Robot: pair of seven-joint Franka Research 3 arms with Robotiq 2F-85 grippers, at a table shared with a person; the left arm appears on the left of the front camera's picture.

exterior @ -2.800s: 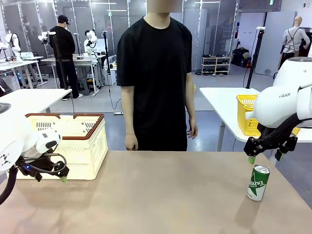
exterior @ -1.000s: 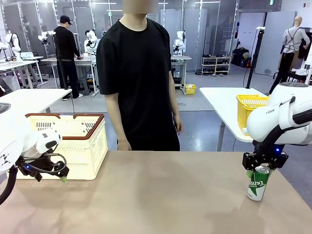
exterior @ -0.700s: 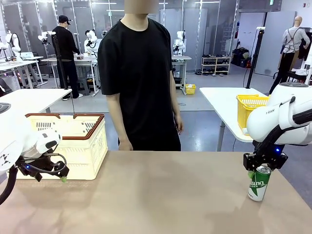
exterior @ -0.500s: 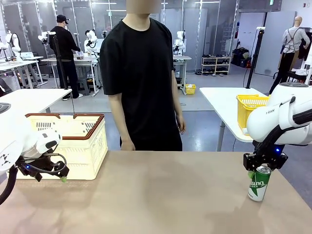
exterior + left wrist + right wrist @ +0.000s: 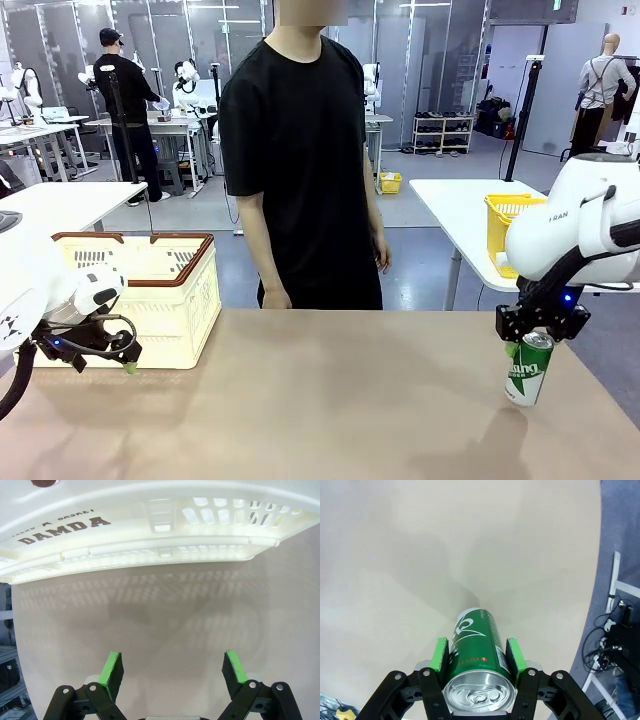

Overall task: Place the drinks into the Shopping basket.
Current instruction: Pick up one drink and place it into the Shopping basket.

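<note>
Shopping basket (image 5: 170, 290) partly behind left arm (image 5: 40, 285)

The green can (image 5: 475, 645) at the right has a glossy printed metal wall and a bare, satin silvery lid. The Shopping basket (image 5: 175, 300) at the left is smooth cream plastic with a faint sheen, its rim reddish-brown. The surface (image 5: 330, 400) is smooth, matt beige. The left tool (image 5: 172, 667) and right tool (image 5: 476, 652) carry matt green pads (image 5: 111, 666). The person's shirt (image 5: 300, 150) is black cloth.

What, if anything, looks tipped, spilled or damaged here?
Nothing stands out. The green can is intact and closed, gripped near its top by the right end effector; the cream basket stands upright on the table, the left end effector open beside it.
</note>
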